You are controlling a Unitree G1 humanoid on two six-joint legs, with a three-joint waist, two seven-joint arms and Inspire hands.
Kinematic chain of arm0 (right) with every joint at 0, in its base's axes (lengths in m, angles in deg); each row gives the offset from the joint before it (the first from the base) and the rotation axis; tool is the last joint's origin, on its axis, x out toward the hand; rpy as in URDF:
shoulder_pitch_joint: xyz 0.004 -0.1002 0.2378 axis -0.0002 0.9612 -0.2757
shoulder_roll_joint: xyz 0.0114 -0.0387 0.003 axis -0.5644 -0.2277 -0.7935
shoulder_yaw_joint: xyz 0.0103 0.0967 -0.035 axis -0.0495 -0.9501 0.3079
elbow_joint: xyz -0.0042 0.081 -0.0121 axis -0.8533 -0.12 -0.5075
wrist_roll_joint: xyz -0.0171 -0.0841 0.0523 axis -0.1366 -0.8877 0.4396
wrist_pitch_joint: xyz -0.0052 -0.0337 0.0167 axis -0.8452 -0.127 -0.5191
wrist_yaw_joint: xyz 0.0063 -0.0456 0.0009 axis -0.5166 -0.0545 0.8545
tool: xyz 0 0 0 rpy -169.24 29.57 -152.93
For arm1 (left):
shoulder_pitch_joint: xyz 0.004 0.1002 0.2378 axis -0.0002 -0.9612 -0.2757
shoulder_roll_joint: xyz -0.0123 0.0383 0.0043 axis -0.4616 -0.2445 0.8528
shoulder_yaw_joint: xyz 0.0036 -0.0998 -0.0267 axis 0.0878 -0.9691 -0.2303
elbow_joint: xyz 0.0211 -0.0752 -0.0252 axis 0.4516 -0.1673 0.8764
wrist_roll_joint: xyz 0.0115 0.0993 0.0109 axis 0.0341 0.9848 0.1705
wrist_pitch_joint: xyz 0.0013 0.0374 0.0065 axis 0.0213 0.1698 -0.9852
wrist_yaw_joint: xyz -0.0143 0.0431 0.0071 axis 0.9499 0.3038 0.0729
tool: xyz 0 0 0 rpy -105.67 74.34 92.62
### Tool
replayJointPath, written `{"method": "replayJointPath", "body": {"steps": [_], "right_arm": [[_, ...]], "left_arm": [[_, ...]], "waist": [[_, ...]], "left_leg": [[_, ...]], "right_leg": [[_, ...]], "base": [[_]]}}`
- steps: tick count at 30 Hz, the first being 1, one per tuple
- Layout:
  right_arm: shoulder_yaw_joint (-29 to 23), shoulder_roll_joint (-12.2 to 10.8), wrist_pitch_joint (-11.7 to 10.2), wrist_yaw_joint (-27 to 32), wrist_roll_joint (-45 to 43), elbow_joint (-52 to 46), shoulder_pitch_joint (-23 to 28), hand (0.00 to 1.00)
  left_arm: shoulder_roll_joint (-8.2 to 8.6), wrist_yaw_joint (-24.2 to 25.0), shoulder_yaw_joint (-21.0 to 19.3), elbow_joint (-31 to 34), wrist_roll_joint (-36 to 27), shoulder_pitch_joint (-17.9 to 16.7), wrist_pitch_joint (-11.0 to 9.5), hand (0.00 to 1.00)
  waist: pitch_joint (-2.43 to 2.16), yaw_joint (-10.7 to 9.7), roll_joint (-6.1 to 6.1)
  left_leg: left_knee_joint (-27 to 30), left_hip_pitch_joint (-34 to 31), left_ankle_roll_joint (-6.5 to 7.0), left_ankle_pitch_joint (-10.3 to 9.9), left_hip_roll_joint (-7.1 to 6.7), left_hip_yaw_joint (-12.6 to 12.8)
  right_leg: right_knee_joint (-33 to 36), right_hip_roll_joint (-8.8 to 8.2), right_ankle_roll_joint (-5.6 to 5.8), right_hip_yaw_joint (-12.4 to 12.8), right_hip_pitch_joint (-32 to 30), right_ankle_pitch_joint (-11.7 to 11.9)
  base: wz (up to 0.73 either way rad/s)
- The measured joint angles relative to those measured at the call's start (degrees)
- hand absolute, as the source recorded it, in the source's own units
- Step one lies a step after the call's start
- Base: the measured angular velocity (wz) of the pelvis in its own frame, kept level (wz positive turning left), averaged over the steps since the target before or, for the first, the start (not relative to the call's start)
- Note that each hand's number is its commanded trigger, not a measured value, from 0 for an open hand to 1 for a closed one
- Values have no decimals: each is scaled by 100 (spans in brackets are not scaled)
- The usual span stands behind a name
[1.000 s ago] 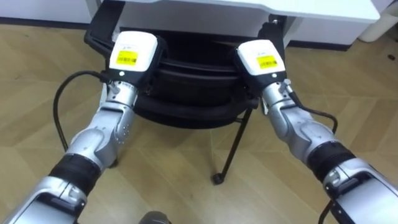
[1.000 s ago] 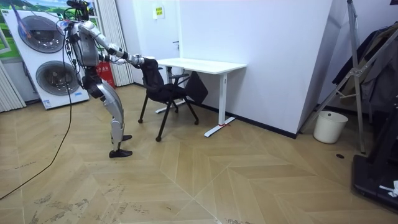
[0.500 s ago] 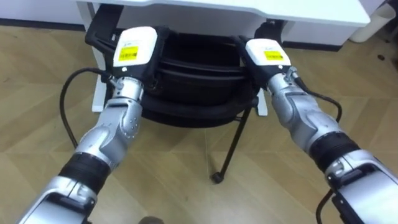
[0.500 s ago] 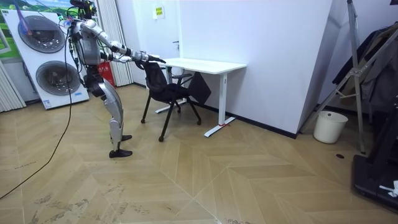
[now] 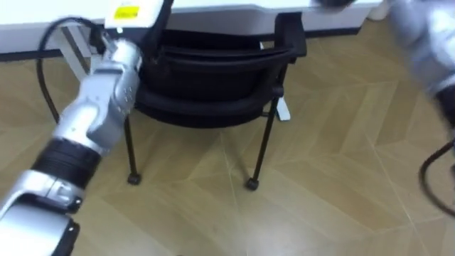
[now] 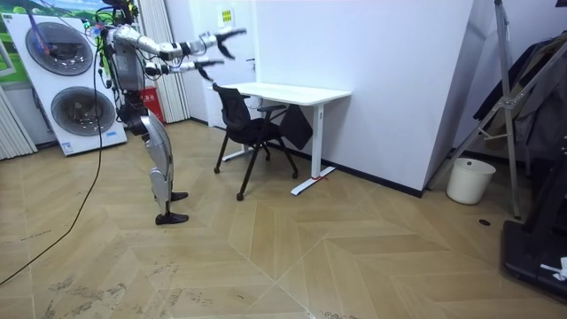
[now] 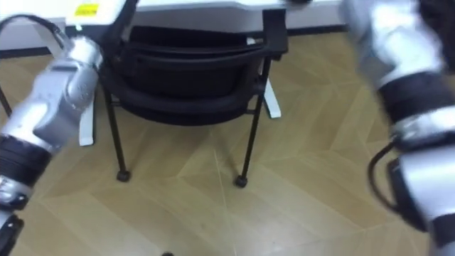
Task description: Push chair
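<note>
The black chair [image 5: 213, 78] stands on thin legs with its back towards me and its seat under the white desk [image 5: 234, 6]. In the room view the chair [image 6: 252, 133] sits at the desk's [image 6: 283, 91] near end. I stand a step behind it with both arms stretched forward and raised. My left hand [image 6: 202, 64] hangs above the chair's back, apart from it, fingers spread. My right hand [image 6: 226, 35] is higher still, fingers spread. In the left eye view my left hand [image 5: 131, 11] shows at the top edge, holding nothing.
Two stacked washing machines [image 6: 66, 80] stand behind me at the room view's left. A white bin [image 6: 467, 180] and a clothes rack [image 6: 523, 106] are far off at the right. Open wooden floor [image 6: 292, 257] lies around the chair.
Both hands have let go of the chair's back, opened and risen. The chair has slid away from me, further under the desk.
</note>
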Motion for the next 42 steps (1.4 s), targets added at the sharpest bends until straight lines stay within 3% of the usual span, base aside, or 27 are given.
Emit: {"method": "replayJointPath", "body": {"steps": [1, 2, 3, 4, 6, 8, 9, 11, 13, 14, 17, 18, 21, 22, 23, 24, 26, 27, 28, 29, 31, 32, 33, 35, 38, 41, 42], "right_arm": [[-21, 41, 16, 163, 216, -172, -14, 0], [-46, 49, -27, 203, 380, -373, 34, 0], [-81, 75, -35, 202, 463, -483, 49, 0], [-180, 253, -55, 209, 698, -723, 86, 0], [-292, 678, -57, 296, 1263, -963, 89, 0], [-796, 1169, -50, 532, 1784, -1431, 427, 0], [-944, 1270, -59, 616, 1824, -1528, 536, 0], [-1321, 1595, -54, 836, 1983, -1758, 899, 0], [-1851, 1945, -127, 1014, 2268, -1967, 1498, 0], [-2010, 1992, -152, 1074, 2322, -1982, 1656, 0], [-3189, 2044, -264, 1498, 2717, -2246, 2585, 0], [-3401, 2045, -299, 1609, 2817, -2253, 2729, 0], [-4428, 2000, -550, 2138, 3952, -2350, 3839, 0], [-4947, 1864, -671, 2294, 4375, -2419, 4517, 0], [-5174, 1769, -742, 2363, 4656, -2431, 4827, 0], [-5601, 1571, -851, 2482, 5329, -2443, 5477, 0], [-6266, 800, -990, 2689, 6891, -2452, 6542, 0], [-6365, 562, -1020, 2721, 7279, -2426, 6798, 0], [-6552, 36, -1048, 2716, 8097, -2322, 7289, 0], [-6601, -223, -1056, 2699, 8493, -2218, 7500, 0], [-6764, -1255, -1038, 2699, 9886, -1693, 8134, 0], [-6707, -1592, -1062, 2626, 10363, -1194, 8379, 0], [-6651, -1739, -1084, 2546, 10511, -871, 8484, 0], [-6206, -2297, -1088, 2129, 10638, 644, 8618, 0], [-5574, -2865, -956, 1623, 10525, 2446, 8549, 0], [-5147, -3111, -712, 1072, 9861, 3680, 8373, 0], [-5003, -3113, -648, 965, 9777, 3830, 8314, 0]], "left_arm": [[-146, -283, -269, 39, -327, 184, -58, 0], [-248, -472, -625, 98, -499, 212, -62, 0], [-321, -558, -792, 161, -548, 208, -57, 0], [-499, -713, -1035, 329, -591, 201, -66, 0], [-782, -1020, -1274, 526, -603, 109, -187, 0], [-1105, -1262, -1673, 746, -617, -263, -332, 0], [-1192, -1288, -1790, 809, -617, -379, -357, 0], [-1395, -1406, -2141, 955, -723, -742, -376, 0], [-1533, -1613, -2720, 1069, -819, -1397, -468, 0], [-1533, -1673, -2870, 1068, -819, -1532, -472, 0], [-1537, -2099, -3995, 1186, -1169, -2545, -570, 0], [-1537, -2176, -4171, 1191, -1266, -2704, -580, 0], [-1483, -2561, -5007, 1350, -1965, -3829, -726, 0], [-1315, -2711, -5331, 1441, -2195, -4348, -828, 0], [-1221, -2810, -5463, 1455, -2342, -4596, -880, 0], [-1042, -3014, -5690, 1456, -2765, -5152, -1007, 0], [-407, -3469, -5973, 1454, -3585, -6068, -1158, 0], [-217, -3567, -5974, 1451, -3778, -6300, -1192, 0], [208, -3691, -5965, 1403, -4173, -6624, -1284, 0], [411, -3739, -5946, 1347, -4396, -6789, -1305, 0], [1050, -3777, -5910, 793, -5251, -7220, -1320, 0], [1217, -3775, -5835, 253, -5591, -7263, -1360, 0], [1284, -3764, -5755, -53, -5775, -7270, -1380, 0], [1585, -3511, -5358, -1344, -6343, -7395, -1402, 0], [1915, -2909, -4805, -2913, -6676, -7380, -1382, 0], [2217, -2142, -4606, -4140, -6667, -7340, -1227, 0], [2228, -2000, -4551, -4333, -6666, -7297, -1154, 0]], "waist": [[-88, -121, 49], [-213, -265, 113], [-241, -301, 134], [-256, -329, 159], [-257, -413, 158], [-269, -466, 158], [-271, -469, 161], [-270, -566, 160], [-269, -640, 160], [-267, -663, 155], [-261, -831, 177], [-260, -864, 183], [-255, -921, 190], [-247, -923, 203], [-242, -915, 212], [-234, -906, 214], [-205, -879, 258], [-206, -854, 262], [-224, -861, 269], [-227, -861, 276], [-237, -805, 262], [-261, -743, 354], [-290, -726, 356], [-289, -735, 440], [-299, -765, 458], [-293, -781, 472], [-291, -763, 461]], "left_leg": [[-158, 199, 2, 30, -48, 3], [-299, 408, 5, 39, -98, -5], [-378, 538, 1, 44, -120, 0], [-530, 753, -5, 65, -146, 81], [-716, 981, -15, 105, -182, 124], [-864, 1195, -27, 119, -193, 199], [-885, 1221, -27, 119, -190, 229], [-927, 1250, -27, 117, -194, 258], [-985, 1273, -27, 116, -197, 332], [-992, 1273, -26, 116, -197, 341], [-998, 1220, -26, 77, -196, 403], [-996, 1212, -24, 68, -196, 403], [-1015, 1265, -32, 8, -194, 432], [-1004, 1300, -34, -44, -191, 433], [-1006, 1322, -36, -63, -192, 449], [-1033, 1382, -36, -98, -191, 524], [-1023, 1439, -30, -179, -189, 572], [-1021, 1444, -26, -197, -194, 577], [-999, 1462, -29, -245, -206, 572], [-988, 1460, -28, -266, -207, 568], [-940, 1470, -36, -326, -211, 561], [-932, 1476, -42, -349, -211, 559], [-928, 1482, -45, -360, -210, 557], [-958, 1569, -56, -390, -212, 553], [-918, 1645, -106, -459, -206, 515], [-867, 1723, -93, -520, -222, 530], [-869, 1747, -89, -526, -229, 533]], "right_leg": [[-59, -31, 18, -8, 164, -10], [-134, -54, 50, 4, 352, -31], [-141, -70, 77, 36, 428, -54], [-143, -91, 101, 130, 537, -98], [-140, -122, 124, 158, 673, -166], [-204, -114, 136, 217, 801, -202], [-215, -108, 136, 244, 809, -201], [-223, -112, 139, 255, 813, -203], [-228, -113, 147, 303, 778, -206], [-230, -114, 148, 310, 770, -206], [-245, -107, 168, 392, 685, -219], [-256, -107, 172, 401, 690, -222], [-327, -95, 181, 436, 750, -228], [-335, -93, 193, 447, 786, -240], [-328, -93, 200, 471, 795, -253], [-328, -93, 214, 540, 805, -272], [-332, -90, 242, 579, 846, -295], [-334, -94, 249, 580, 863, -309], [-326, -106, 262, 597, 885, -363], [-319, -110, 267, 594, 903, -383], [-288, -122, 282, 575, 890, -459], [-280, -121, 287, 588, 894, -481], [-277, -124, 291, 586, 902, -489], [-246, -137, 299, 585, 977, -545], [-212, -155, 311, 580, 1071, -627], [-175, -176, 326, 597, 1140, -668], [-175, -183, 329, 599, 1161, -669]], "base": [[10], [5], [-9], [-22], [-8], [-8], [-20], [-10], [-11], [-10], [-10], [-5], [-6], [-5], [-16], [-25], [-18], [0], [0], [0], [3], [0], [0], [0], [6], [0], [-8]]}}
